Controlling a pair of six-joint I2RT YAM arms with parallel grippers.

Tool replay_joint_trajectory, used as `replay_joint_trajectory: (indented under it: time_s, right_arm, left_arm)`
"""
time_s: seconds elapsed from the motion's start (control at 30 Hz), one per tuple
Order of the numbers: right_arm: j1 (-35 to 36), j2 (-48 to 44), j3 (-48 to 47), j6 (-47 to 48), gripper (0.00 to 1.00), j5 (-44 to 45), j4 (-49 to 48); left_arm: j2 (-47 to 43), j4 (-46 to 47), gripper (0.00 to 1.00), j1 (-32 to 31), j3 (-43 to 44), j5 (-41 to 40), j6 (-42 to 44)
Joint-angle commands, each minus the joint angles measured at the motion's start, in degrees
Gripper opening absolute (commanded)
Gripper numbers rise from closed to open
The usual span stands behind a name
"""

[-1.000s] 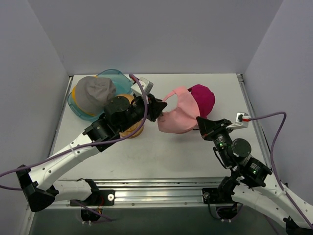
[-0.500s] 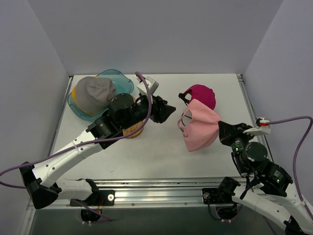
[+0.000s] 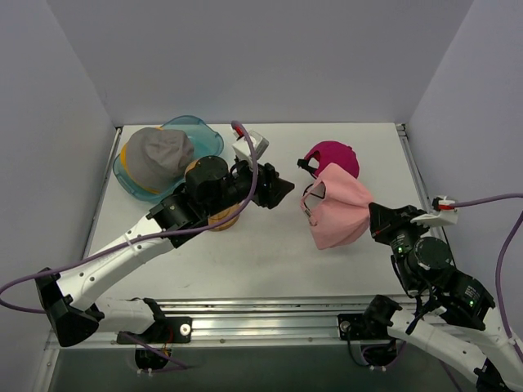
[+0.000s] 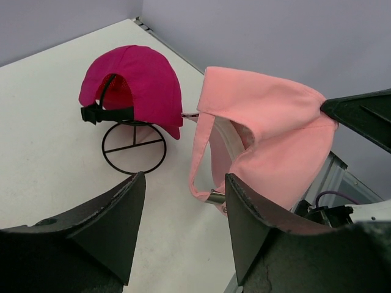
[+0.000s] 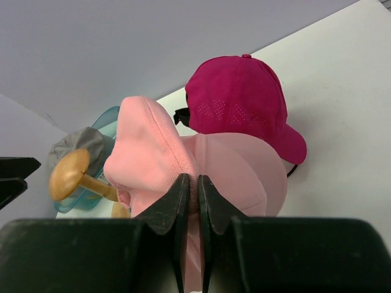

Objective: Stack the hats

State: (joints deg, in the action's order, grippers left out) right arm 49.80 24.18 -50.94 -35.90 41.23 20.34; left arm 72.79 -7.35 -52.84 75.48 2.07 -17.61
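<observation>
My right gripper (image 3: 375,217) (image 5: 196,183) is shut on the light pink cap (image 3: 337,214) (image 5: 165,165) and holds it up in the air at centre right. The magenta cap (image 3: 335,157) (image 4: 137,76) (image 5: 241,97) sits on a black wire stand (image 4: 134,146) just behind it. My left gripper (image 3: 278,189) (image 4: 183,183) is open and empty, left of the pink cap (image 4: 269,140). The grey cap (image 3: 159,155) lies on the yellow-orange bucket hat (image 3: 124,155) in the tub at the back left.
A translucent teal-blue tub (image 3: 196,131) stands at the back left. A round-topped wooden hat stand (image 3: 219,219) (image 5: 70,173) is under my left arm. Grey walls close in the table (image 3: 270,253) on three sides.
My right gripper has carried the pink cap to the right, away from my left gripper. The left gripper has let go of it and shifted a little right.
</observation>
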Motion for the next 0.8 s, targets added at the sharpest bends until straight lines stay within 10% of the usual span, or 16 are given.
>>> replay_joint_trajectory:
  time_s: [0.0,0.77]
  right_arm:
    - [-0.4,1.2,-1.2,0.3,0.0,-1.4,-5.4]
    - [-0.4,20.3,-18.3,20.3,0.0,24.7,-7.2]
  left_arm:
    - [0.2,-1.9,0.63,-0.2,3.0,0.0,-0.4]
    - [12.5,-10.2,0.7,0.0,15.7,-7.3,-6.2]
